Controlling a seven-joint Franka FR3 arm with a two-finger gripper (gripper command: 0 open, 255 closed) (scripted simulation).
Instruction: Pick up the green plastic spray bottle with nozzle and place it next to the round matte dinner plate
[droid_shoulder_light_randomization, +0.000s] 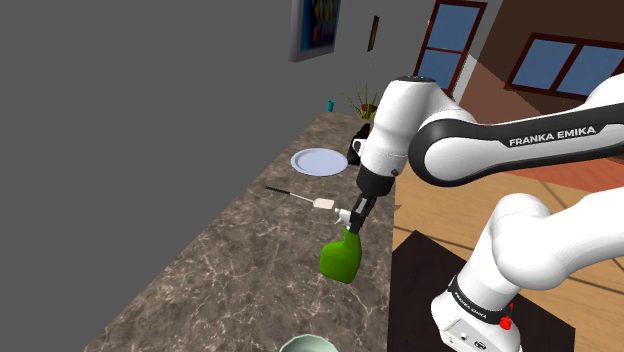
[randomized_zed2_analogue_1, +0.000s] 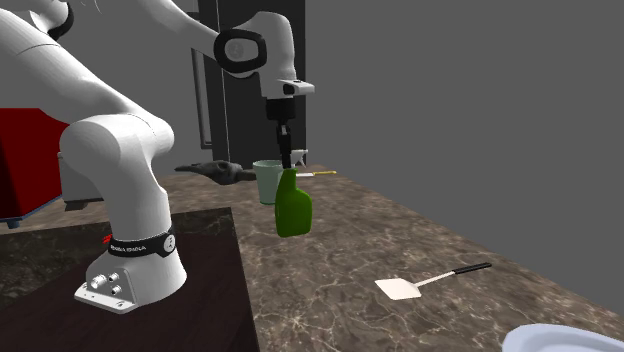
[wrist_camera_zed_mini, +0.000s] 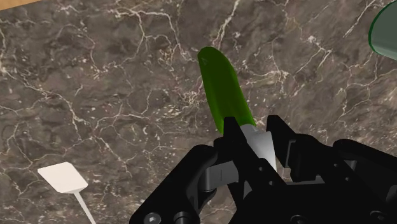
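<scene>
Green spray bottle (droid_shoulder_light_randomization: 341, 258) hangs from black gripper (droid_shoulder_light_randomization: 352, 220). Fingers clamped on bottle's white nozzle end. Body tilted, base appears clear of brown marble counter (droid_shoulder_light_randomization: 230, 260).

Shoulder view: white spatula (droid_shoulder_light_randomization: 325, 203) at 11 o'clock of bottle, near. Pale round plate (droid_shoulder_light_randomization: 318, 161) at 12 o'clock, farther up counter, well apart from bottle.

Second exterior view: pale green cup (randomized_zed2_analogue_1: 268, 182) at 10 o'clock, behind bottle. Spatula at 4 o'clock, plate farther along same line.
</scene>
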